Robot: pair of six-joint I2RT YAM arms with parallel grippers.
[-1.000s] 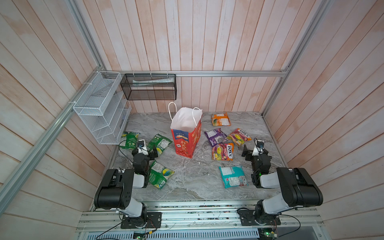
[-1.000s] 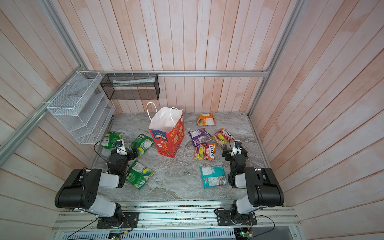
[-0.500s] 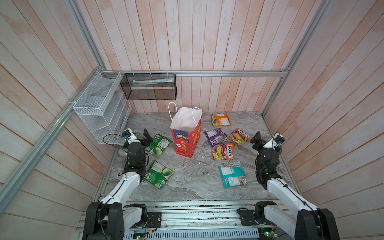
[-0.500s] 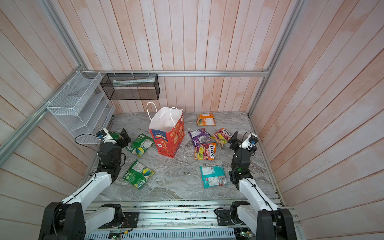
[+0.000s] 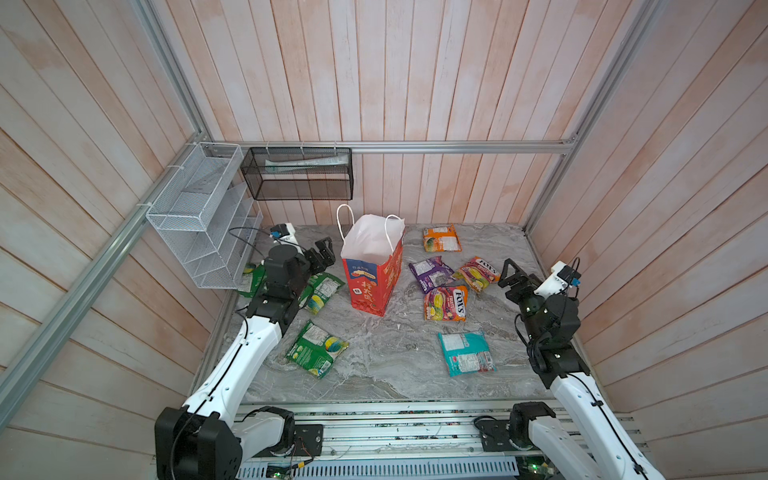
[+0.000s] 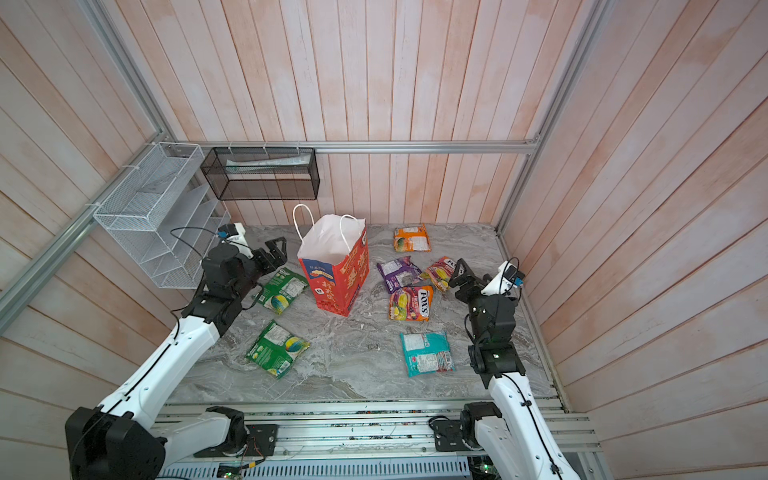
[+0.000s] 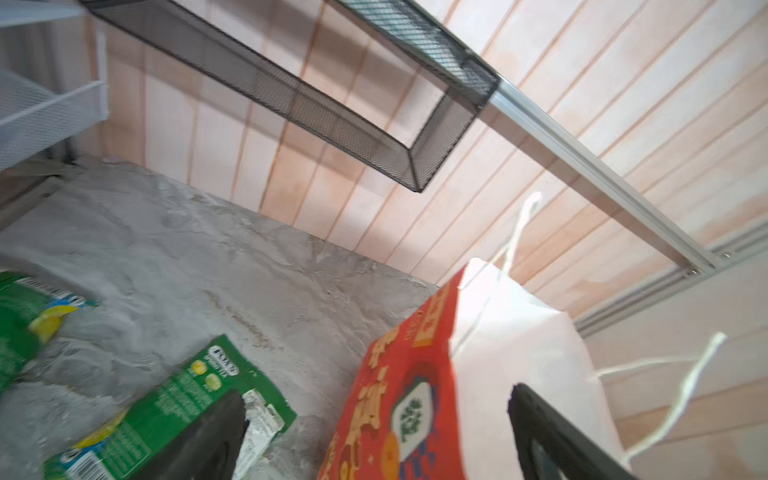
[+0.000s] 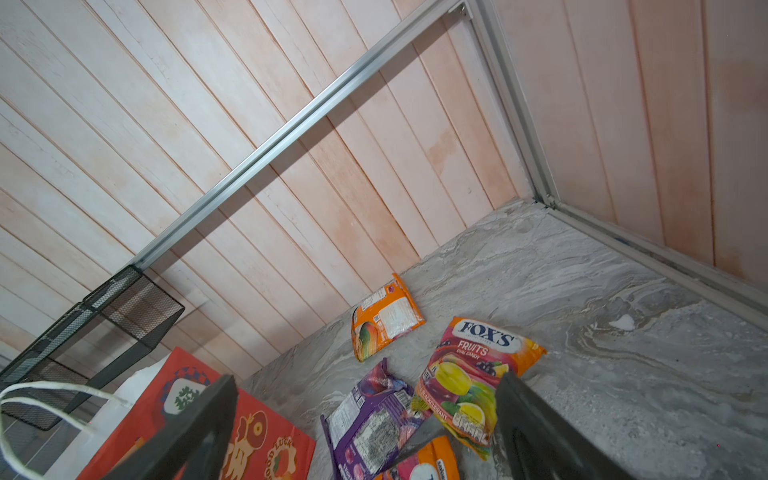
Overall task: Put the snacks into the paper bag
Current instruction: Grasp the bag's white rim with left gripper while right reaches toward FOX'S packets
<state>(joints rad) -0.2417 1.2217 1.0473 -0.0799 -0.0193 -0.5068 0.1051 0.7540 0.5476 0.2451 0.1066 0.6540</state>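
Both pairs of fingers are spread to full width and hold nothing. The left fingers (image 7: 212,440) hang above the surface (image 5: 386,370), just beside the rim of the paper bag (image 5: 370,286), with a green packet (image 5: 322,291) lying below them. The right fingers (image 8: 536,432) hover at the opposite side, framing a FOX'S packet (image 5: 478,272) and a purple packet (image 5: 430,274). The bag stands upright toward the back of the surface with its mouth open. Only white lining shows inside, and its white cord handles (image 5: 345,224) stick up from the rim. All eight packets lie flat outside it. A second green packet (image 5: 318,349) lies nearer the front, and a third green packet (image 5: 251,282) is half hidden behind the left arm, under the white wire rack (image 5: 195,232). A second FOX'S packet (image 5: 446,303), an orange packet (image 5: 441,239) and a teal packet (image 5: 465,353) lie on the right. Probable hazards follow from this layout. The bag is light and unsupported, so a finger clipping its rim or catching a cord handle would likely tip or shift it. The glossy packets lie flat, so fingers closing on them may skid off. The purple packet and both FOX'S packets lie close together, so one grasp could drag a neighbour along.
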